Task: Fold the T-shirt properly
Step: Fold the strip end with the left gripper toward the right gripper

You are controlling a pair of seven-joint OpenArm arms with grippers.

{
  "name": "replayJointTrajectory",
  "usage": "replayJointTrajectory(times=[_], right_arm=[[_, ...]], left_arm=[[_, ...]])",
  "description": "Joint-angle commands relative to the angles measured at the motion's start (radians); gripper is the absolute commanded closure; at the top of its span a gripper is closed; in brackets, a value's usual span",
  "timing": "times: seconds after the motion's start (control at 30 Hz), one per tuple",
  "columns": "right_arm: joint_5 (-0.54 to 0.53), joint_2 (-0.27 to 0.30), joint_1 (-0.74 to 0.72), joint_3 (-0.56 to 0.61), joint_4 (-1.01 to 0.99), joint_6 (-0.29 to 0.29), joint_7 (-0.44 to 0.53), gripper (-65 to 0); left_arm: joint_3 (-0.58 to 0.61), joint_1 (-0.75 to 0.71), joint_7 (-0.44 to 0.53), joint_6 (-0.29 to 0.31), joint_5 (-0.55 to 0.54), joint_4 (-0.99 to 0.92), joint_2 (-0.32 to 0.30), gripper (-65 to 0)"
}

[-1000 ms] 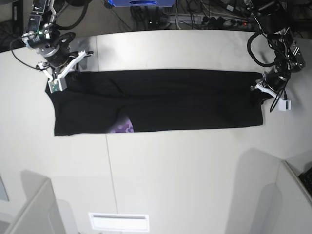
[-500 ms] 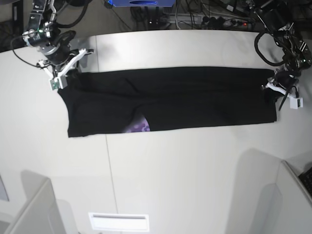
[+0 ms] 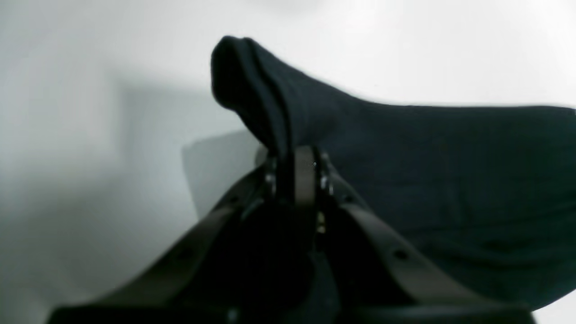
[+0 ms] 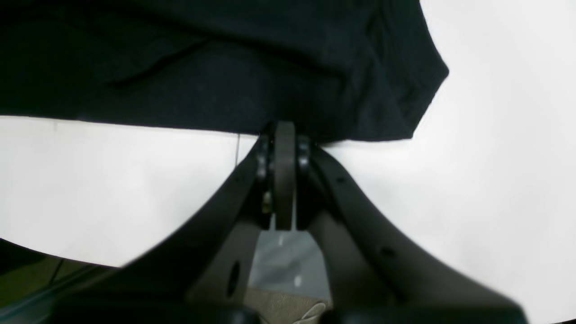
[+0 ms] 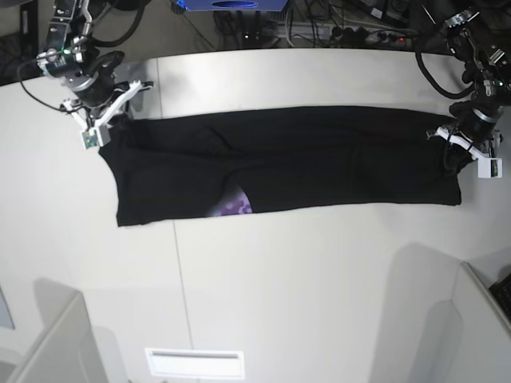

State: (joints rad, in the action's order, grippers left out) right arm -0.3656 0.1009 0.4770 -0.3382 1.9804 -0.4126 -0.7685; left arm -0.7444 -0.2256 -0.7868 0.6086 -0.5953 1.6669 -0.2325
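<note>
- Only the left gripper is clamping cloth: the left gripper (image 5: 452, 152) is pinching a bunched corner of the black T-shirt (image 5: 279, 163) at one end, and the right gripper (image 5: 108, 126) is shut and empty above the far edge at the other end.
- Lying on the white table (image 5: 319, 279), the T-shirt is stretching as a long, narrow band between the two arms, already doubled over lengthwise by the look of it.
- Judging by the ridges rising above the left gripper (image 3: 294, 168), the cloth is soft, light and limp; it is likely to sag and slide rather than hold a crease, so corners and hems are looking like the safest places to grab.
- A sliver of purple print (image 5: 233, 207) is peeking out at the near edge; the rest of the design is hidden under the fold.
- Sleeves and collar are impossible to pick out in the dark mass.
- How many layers the left gripper (image 4: 283, 144) is holding is not clear.
</note>
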Motion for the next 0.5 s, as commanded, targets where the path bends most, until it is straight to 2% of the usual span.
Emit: replayJointTrajectory(times=[0.0,0.1,0.23,0.37,0.47], right_arm=[[-0.01,0.009,-0.002,0.0,0.015,-0.004,0.02,0.0],[-0.01,0.009,-0.002,0.0,0.015,-0.004,0.02,0.0],[-0.01,0.009,-0.002,0.0,0.015,-0.004,0.02,0.0],[-0.01,0.009,0.002,-0.003,0.015,-0.004,0.02,0.0],[-0.01,0.009,0.002,-0.006,0.015,-0.004,0.02,0.0]], left_arm=[[-0.005,-0.004,-0.007,-0.013,-0.013,0.045,-0.006,0.0],[0.015,-0.005,-0.067,-0.019,-0.013,0.111,0.025,0.0],[0.104,-0.014,-0.075,-0.02,-0.013,0.161,0.041,0.0],[0.171,-0.013,-0.076,-0.02,-0.013,0.164,0.086,0.0],[0.236,-0.01,-0.076,-0.065,-0.013,0.166,0.097,0.0]])
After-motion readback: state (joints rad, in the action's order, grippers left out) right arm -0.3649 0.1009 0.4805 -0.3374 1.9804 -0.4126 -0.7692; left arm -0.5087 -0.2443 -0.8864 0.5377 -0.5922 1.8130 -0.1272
